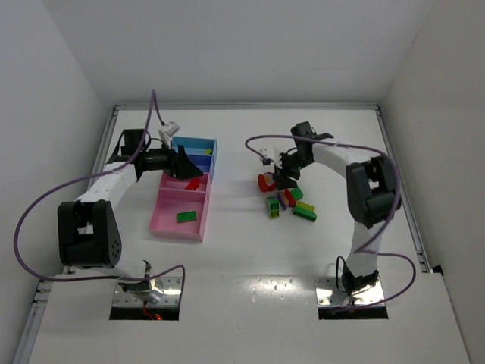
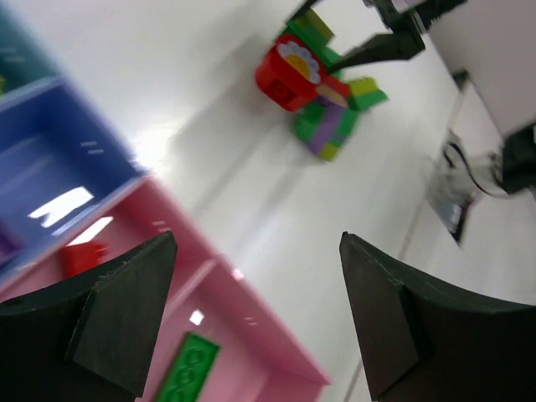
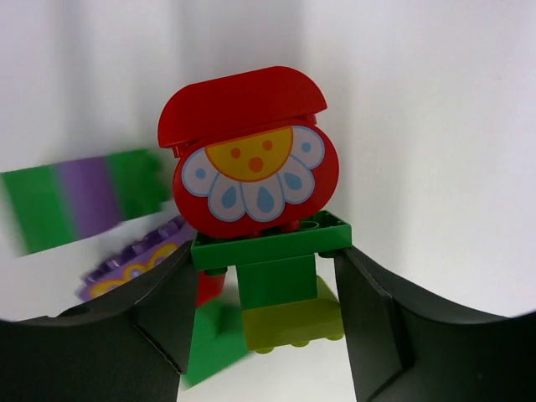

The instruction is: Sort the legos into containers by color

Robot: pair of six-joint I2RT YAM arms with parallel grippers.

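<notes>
The lego pile point(image 1: 286, 200) lies right of centre, with green, lime, purple and red bricks; it also shows in the left wrist view point(image 2: 327, 117). My right gripper point(image 1: 280, 179) is shut on a green-and-lime stack topped by a red flower piece point(image 3: 251, 159), with its fingers point(image 3: 368, 318) against the green plate's sides. The containers point(image 1: 161, 220) stand on the left, blue compartments point(image 1: 198, 144) far and pink ones near. A red lego point(image 1: 193, 183) and a green lego point(image 1: 186, 217) lie in separate pink compartments. My left gripper point(image 1: 185, 163) is open and empty above the tray.
In the left wrist view the red lego point(image 2: 84, 255) and the green lego point(image 2: 186, 370) lie in pink compartments beside a blue one point(image 2: 59, 180). White walls close in the table on three sides. Purple cables loop beside both arms.
</notes>
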